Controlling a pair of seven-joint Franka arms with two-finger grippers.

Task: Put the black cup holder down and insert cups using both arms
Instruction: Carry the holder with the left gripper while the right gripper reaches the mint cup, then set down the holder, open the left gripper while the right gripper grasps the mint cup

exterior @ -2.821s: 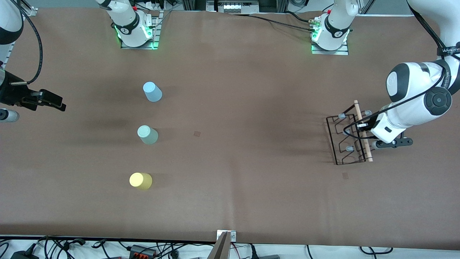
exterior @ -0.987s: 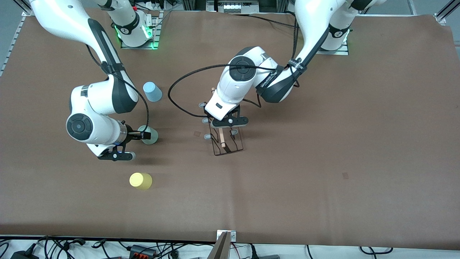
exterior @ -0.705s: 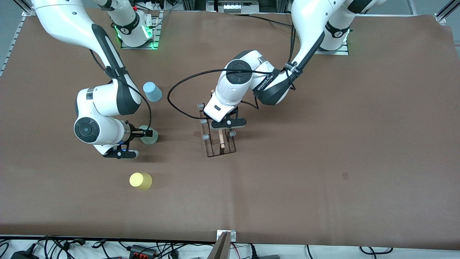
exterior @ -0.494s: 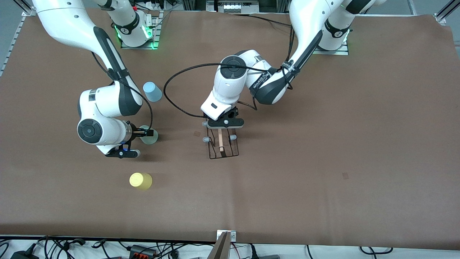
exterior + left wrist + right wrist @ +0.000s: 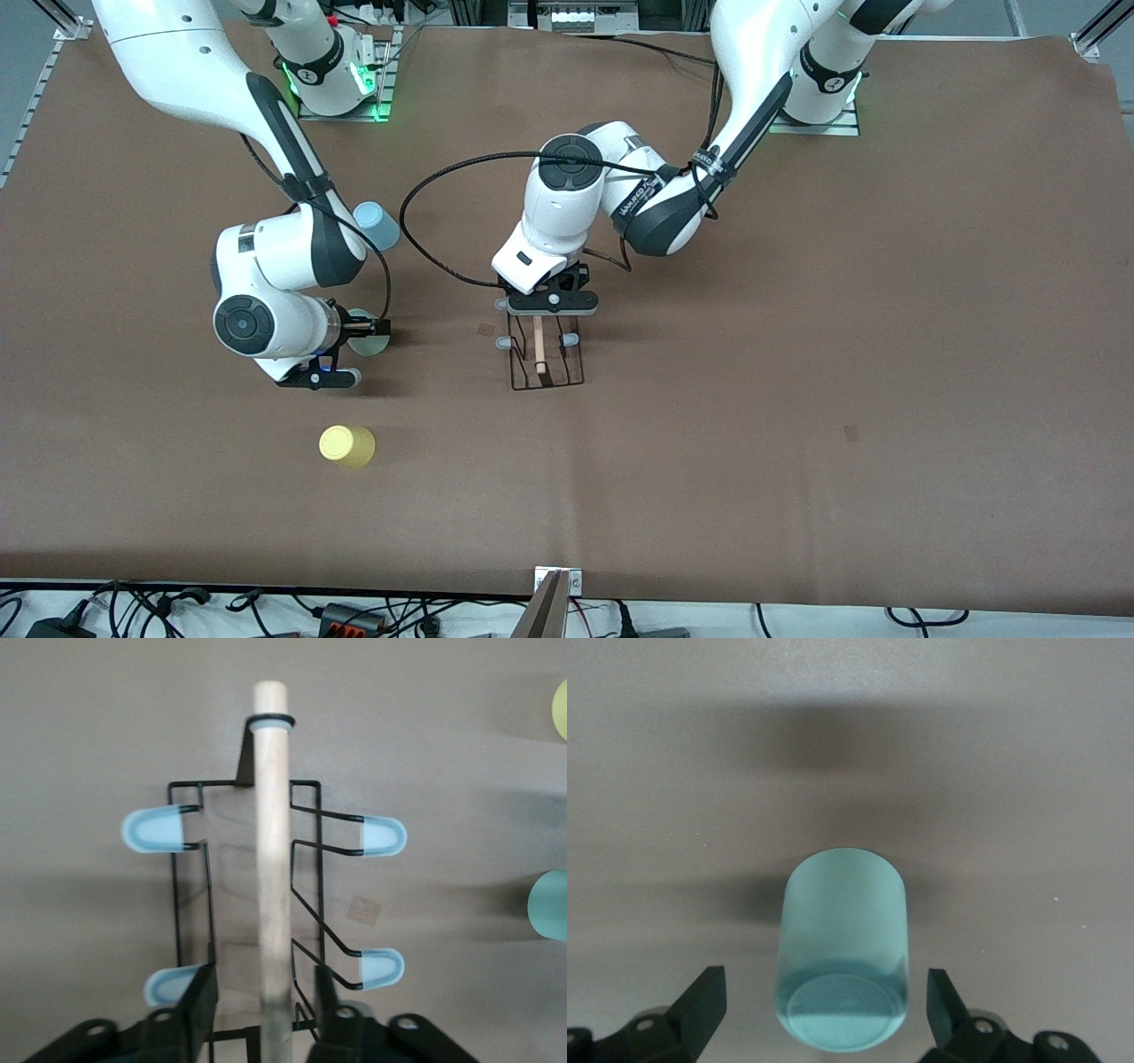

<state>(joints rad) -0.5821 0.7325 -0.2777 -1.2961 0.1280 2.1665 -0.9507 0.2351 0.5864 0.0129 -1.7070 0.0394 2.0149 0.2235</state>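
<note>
Two grippers open | left gripper (image 5: 261,1028) astride the rack (image 5: 547,359) handle — lifting may snag it | right gripper (image 5: 824,1005) flanks green cup (image 5: 843,948) — off-centre closing could tip it

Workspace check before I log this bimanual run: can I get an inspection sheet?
Surface: brown table cover, flat.
Job's things: black cup holder upright mid-table; pale green cup, yellow cup, light blue cup toward the right arm's end.
Clutter: nothing seen.
Grippers: left gripper straddles the holder's wooden handle, fingers apart; right gripper open around the green cup.
Cables: black cable looping from the left arm.
Surroundings: loose wires along the camera-side edge.
</note>
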